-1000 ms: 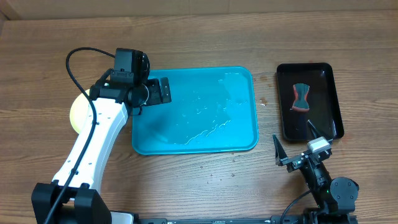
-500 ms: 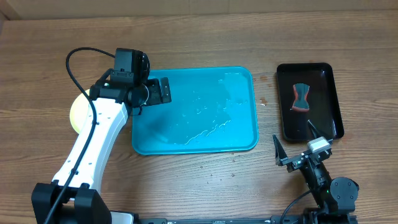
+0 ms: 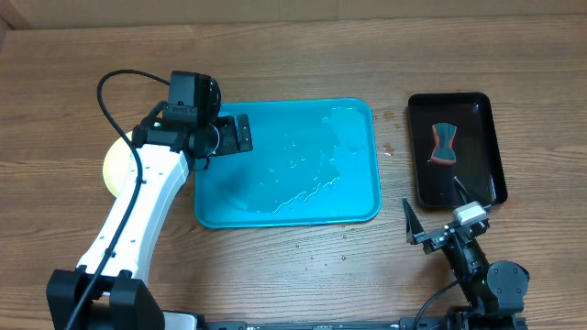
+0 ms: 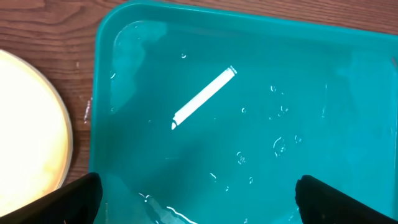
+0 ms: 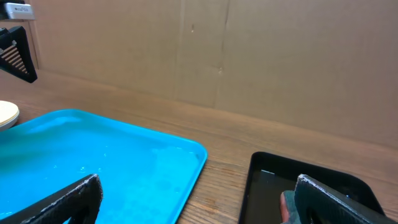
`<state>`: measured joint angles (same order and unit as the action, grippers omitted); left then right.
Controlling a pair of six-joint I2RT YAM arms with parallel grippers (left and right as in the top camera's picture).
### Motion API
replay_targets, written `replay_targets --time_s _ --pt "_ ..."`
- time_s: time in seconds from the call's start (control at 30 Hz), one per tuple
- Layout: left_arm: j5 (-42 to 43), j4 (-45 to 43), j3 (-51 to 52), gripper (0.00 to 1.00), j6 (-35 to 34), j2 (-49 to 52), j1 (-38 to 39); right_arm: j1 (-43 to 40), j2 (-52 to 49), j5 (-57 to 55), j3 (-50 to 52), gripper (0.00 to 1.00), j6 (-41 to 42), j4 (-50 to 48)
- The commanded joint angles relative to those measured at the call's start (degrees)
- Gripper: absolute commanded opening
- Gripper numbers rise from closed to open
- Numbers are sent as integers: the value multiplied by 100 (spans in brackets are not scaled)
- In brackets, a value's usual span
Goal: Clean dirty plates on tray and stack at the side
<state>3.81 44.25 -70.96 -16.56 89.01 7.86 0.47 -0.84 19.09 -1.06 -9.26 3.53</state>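
The turquoise tray [image 3: 303,183] lies mid-table, wet, with no plate on it; it also shows in the left wrist view [image 4: 249,93] and the right wrist view [image 5: 93,162]. A stack of plates [image 3: 114,165] sits left of the tray, mostly hidden under my left arm; its pale top shows in the left wrist view [image 4: 28,124] and its edge in the right wrist view [image 5: 7,112]. My left gripper [image 4: 196,196] hovers open and empty over the tray's left part [image 3: 229,136]. My right gripper [image 3: 438,213] is open and empty near the front edge, right of the tray.
A small black tray [image 3: 456,151] at the right holds a red-and-grey sponge [image 3: 443,142]; it shows in the right wrist view [image 5: 273,186]. A cardboard wall [image 5: 249,56] stands at the back. Water droplets lie on the tray and the wood in front of it.
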Motion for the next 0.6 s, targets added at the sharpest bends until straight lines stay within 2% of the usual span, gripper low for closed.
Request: replay_targets --time_s 0.0,0.13,0.27,0.47,0.57 --pt "-529 33 299 100 26 -638 15 44 68 9 61 100 -17 -46" --pt "-756 -208 848 100 46 -1480 7 44 68 9 61 100 -17 -46" --pt "-625 -1377 1810 100 498 -2446 4 44 68 9 61 100 -17 -46" --pt "-146 -3407 3661 100 1517 -4172 -26 44 68 9 61 100 -20 -46" --pt "46 -4138 4551 100 1969 -5075 -144 44 68 9 61 100 -17 -46"
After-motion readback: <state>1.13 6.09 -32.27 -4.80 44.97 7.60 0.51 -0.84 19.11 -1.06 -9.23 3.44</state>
